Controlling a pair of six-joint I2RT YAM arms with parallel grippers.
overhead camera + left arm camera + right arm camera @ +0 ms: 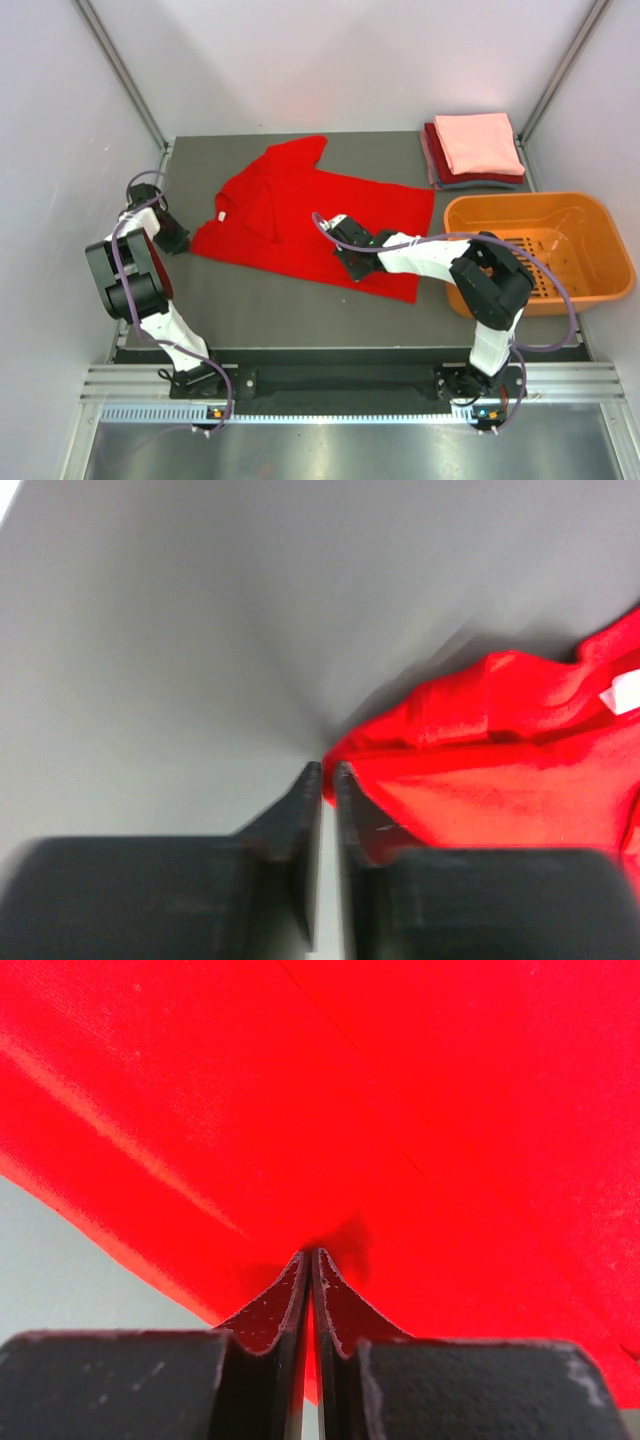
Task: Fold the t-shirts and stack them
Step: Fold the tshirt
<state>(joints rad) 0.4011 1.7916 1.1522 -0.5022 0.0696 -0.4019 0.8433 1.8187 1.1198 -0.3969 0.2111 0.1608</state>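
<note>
1. L gripper – fingers were closed to a slit; red t-shirt edge lay at tips and right of them, pinch unclear (blurry).
2. R gripper pinched same shirt – cloth puckered at tips.

Black tools, white-and-black arms, purple cables.

A dark grey table sits in the middle under soft, even light. Plain pale walls close it in: a left wall, a far wall and a right wall. The far corners hold 2 metal posts, a left post and a right post. A ribbed aluminium rail runs along the near edge, with a shiny metal sheet nearer still.
</note>
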